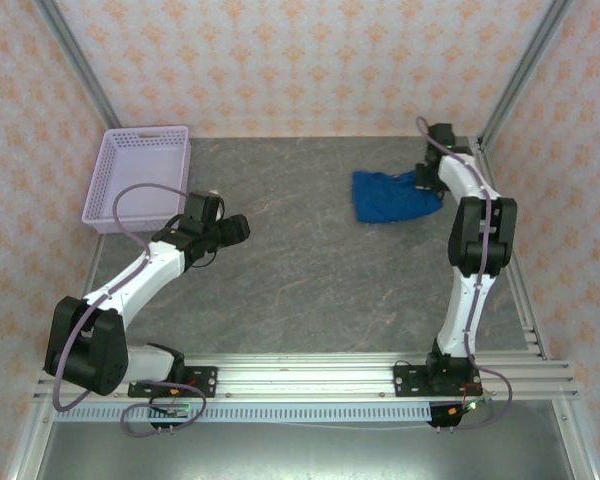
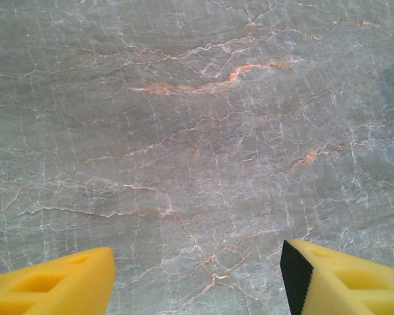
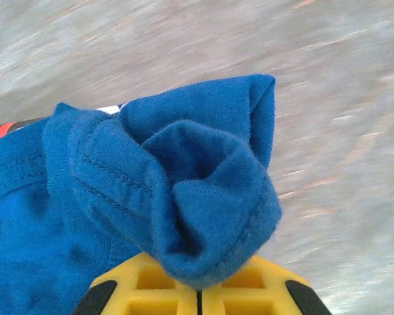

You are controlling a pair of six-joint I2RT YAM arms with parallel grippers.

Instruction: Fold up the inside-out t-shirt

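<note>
The left fingers (image 2: 52, 285) are released, spread wide with nothing between them, and hover over bare grey marbled bench (image 2: 197, 131). In the top view they sit left of centre, pointing right, well apart from the cloth. Behind them, at the far left of the bench, stands a lavender mesh basket (image 1: 140, 180).

The middle of the bench is open stone. To the right, near the far edge, the royal-blue t-shirt (image 1: 390, 195) lies folded in a rough rectangle, its right side drawn up toward the right arm.

The right fingers (image 3: 164, 289) are clenched, their yellow pads pressed flat together, grasping a bunched, stitched hem of the t-shirt; the cloth rolls over the tips and hides them. The rest of the shirt trails away to the left of that grip.
</note>
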